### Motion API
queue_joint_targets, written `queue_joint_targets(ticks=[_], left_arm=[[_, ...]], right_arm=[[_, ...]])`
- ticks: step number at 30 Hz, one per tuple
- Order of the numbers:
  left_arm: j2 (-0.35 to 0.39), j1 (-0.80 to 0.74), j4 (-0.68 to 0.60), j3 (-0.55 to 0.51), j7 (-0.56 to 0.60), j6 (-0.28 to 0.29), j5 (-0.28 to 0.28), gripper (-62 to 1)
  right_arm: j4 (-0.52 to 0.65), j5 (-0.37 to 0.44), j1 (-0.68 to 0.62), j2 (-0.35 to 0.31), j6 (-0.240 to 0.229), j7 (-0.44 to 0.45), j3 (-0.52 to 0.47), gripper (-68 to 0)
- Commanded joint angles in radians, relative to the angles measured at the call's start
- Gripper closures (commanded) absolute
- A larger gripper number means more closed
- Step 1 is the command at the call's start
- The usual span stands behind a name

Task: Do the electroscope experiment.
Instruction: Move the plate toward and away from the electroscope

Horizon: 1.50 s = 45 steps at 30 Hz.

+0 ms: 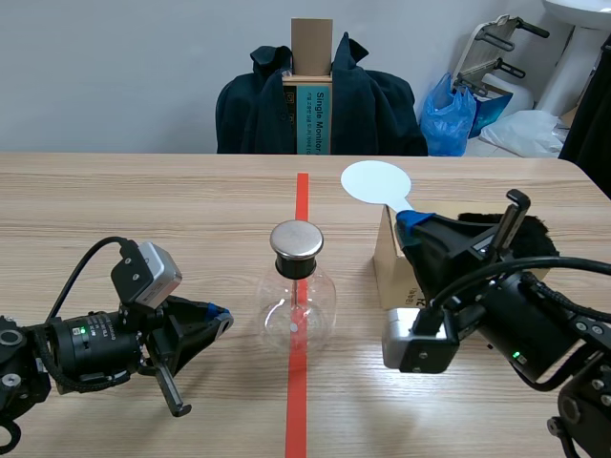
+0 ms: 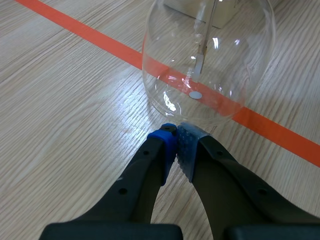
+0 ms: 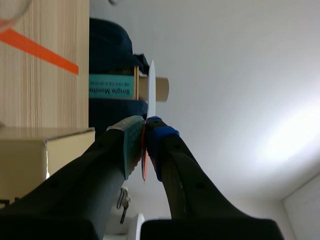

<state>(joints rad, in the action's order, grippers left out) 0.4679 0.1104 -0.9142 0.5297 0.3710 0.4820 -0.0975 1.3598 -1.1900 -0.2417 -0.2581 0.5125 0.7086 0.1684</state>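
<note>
Black left end effector point(image 2: 176, 131): clenched on nothing, pads meeting; low over the table point(image 1: 143, 210), tips just beside the lower wall of the flask point(image 2: 207, 55).
Right end effector point(image 3: 145, 125): grasping the thin handle of a white paddle point(image 1: 376, 181); disc held up, apart from the flask.
Flask: clear glass, upright on the orange-red tape line point(image 1: 302, 196), metal cap point(image 1: 297, 240) on its neck, between the two arms.
Cardboard box point(image 1: 387, 267): just behind the right end effector.
Beyond the table: dark coat point(image 1: 372, 105).

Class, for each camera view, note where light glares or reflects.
Scene view: the metal cap gleams. Left wrist view: white highlights dot the glass flask, and a pale sheen lies on the table beside it. Right wrist view: a bright glow spreads across the pale background behind the white disc.
</note>
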Motion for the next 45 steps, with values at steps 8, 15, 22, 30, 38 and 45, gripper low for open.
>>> queue_joint_targets(ticks=[8, 15, 22, 30, 38, 45], left_arm=[[-0.007, 0.001, -0.021, -0.01, 0.015, 0.0, -0.01, -1.7], [-0.007, 0.001, -0.021, -0.01, 0.015, 0.0, -0.01, -1.7], [-0.007, 0.001, -0.021, -0.01, 0.015, 0.0, -0.01, -1.7], [-0.007, 0.0, -0.021, -0.01, 0.015, 0.0, -0.01, -1.7], [-0.007, 0.0, -0.021, -0.01, 0.015, 0.0, -0.01, -1.7], [-0.007, 0.0, -0.021, -0.01, 0.015, 0.0, -0.01, -1.7]], right_arm=[[0.016, 0.003, 0.02, -0.007, 0.01, 0.167, -0.006, -0.7], [0.016, -0.015, 0.02, -0.007, 0.01, 0.269, -0.005, -0.7], [0.016, -0.019, 0.02, -0.007, 0.01, 0.331, -0.005, -0.7], [0.016, -0.019, 0.02, -0.007, 0.01, 0.36, -0.005, -0.7], [0.016, -0.018, 0.02, -0.007, 0.01, 0.301, -0.006, -0.7], [0.016, -0.012, 0.02, -0.008, 0.011, 0.077, -0.006, -0.7]])
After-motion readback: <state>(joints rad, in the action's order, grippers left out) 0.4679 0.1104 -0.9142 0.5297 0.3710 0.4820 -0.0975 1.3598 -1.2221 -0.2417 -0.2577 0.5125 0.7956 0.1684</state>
